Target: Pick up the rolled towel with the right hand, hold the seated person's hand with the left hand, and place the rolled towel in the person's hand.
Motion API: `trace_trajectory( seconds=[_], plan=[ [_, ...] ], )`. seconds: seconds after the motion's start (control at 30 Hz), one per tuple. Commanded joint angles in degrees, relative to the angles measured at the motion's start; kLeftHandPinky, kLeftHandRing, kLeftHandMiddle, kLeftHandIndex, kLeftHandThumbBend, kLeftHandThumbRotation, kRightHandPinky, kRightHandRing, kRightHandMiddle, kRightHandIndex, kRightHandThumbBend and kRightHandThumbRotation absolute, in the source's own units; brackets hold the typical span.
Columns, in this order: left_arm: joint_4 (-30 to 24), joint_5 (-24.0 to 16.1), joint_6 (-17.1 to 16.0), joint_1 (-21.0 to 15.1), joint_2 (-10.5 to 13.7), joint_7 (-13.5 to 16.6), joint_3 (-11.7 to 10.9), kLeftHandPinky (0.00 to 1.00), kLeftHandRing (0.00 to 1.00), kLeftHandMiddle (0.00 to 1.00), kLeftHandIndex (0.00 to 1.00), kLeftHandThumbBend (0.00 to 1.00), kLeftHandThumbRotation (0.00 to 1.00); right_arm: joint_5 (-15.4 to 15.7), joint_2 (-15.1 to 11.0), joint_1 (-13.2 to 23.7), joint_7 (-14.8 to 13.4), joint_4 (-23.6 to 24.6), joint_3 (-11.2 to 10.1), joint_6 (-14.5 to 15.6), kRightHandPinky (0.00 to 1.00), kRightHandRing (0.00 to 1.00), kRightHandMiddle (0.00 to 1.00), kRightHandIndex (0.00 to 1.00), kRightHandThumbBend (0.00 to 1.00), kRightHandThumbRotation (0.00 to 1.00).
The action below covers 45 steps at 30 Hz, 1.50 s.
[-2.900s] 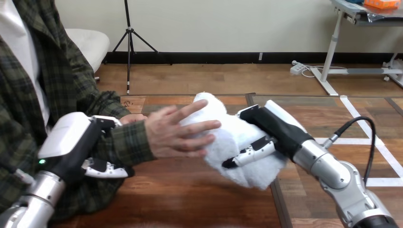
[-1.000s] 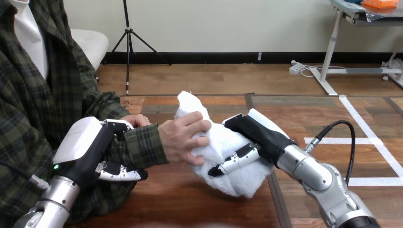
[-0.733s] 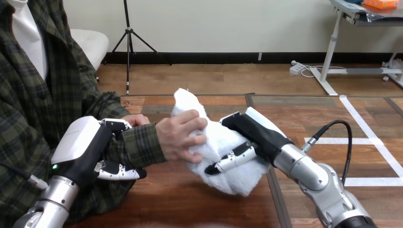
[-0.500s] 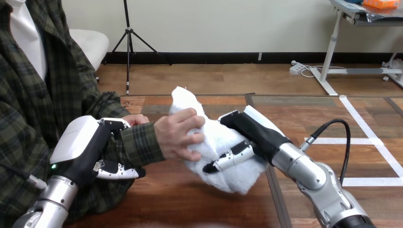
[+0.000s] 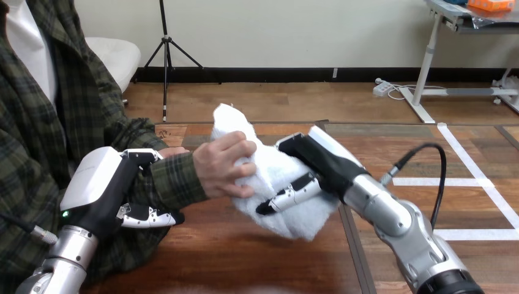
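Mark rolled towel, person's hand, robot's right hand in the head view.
rolled towel [image 5: 294, 217], head view, on its lower fold.
person's hand [image 5: 219, 165], head view, on its back.
right hand [image 5: 318, 160], head view, on its black back.

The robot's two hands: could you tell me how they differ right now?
The left hand is curled round the person's sleeved forearm; the right hand is curled round the rolled towel. The left hand lies left of the person's hand, the right hand right of it. Both are shut on something.
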State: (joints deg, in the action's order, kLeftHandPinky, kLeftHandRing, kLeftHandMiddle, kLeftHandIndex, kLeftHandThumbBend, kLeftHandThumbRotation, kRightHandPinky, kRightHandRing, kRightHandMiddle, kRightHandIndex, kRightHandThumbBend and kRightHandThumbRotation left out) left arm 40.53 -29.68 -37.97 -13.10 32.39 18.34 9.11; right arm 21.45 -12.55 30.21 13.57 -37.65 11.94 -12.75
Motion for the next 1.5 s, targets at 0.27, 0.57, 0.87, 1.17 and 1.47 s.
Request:
trace_trajectory(
  seconds=[0.27, 0.57, 0.87, 1.17, 1.47],
  plan=[
    [0.88, -2.1, 0.09, -2.35, -2.23, 1.06, 1.95, 0.59, 0.66, 0.72, 0.76, 1.0, 0.39, 3.95, -0.83, 7.17, 1.32, 10.84, 2.54, 3.78, 0.68, 0.79, 0.82, 0.82, 0.97, 0.44],
    [-0.22, -2.24, -0.95, -1.91, -1.09, 1.3, 1.54, 0.65, 0.75, 0.83, 0.86, 1.0, 0.49, 4.7, -1.85, 5.98, 2.4, 14.03, 2.33, 6.45, 0.77, 0.89, 0.91, 0.93, 1.0, 0.57],
    [-1.96, -1.48, -1.59, -1.44, -0.46, 0.97, 0.77, 0.71, 0.85, 0.92, 0.94, 1.0, 0.52, 4.7, -3.2, 4.79, 2.56, 16.12, 1.54, 6.88, 0.84, 0.95, 0.97, 0.99, 1.0, 0.61],
    [-2.89, -1.28, -1.16, -1.11, -0.04, 0.95, -0.02, 0.78, 0.94, 0.99, 0.99, 1.0, 0.58, 3.52, -4.2, 3.8, 2.27, 16.75, 0.32, 6.6, 0.85, 0.97, 0.98, 1.0, 1.0, 0.63],
    [-2.54, -2.52, -2.04, -1.42, 0.37, 2.82, -0.42, 0.85, 0.99, 1.0, 1.0, 1.0, 0.63, 2.21, -5.02, 2.55, 1.8, 17.96, -0.76, 7.42, 0.85, 0.96, 0.98, 1.0, 1.0, 0.62]
  ],
)
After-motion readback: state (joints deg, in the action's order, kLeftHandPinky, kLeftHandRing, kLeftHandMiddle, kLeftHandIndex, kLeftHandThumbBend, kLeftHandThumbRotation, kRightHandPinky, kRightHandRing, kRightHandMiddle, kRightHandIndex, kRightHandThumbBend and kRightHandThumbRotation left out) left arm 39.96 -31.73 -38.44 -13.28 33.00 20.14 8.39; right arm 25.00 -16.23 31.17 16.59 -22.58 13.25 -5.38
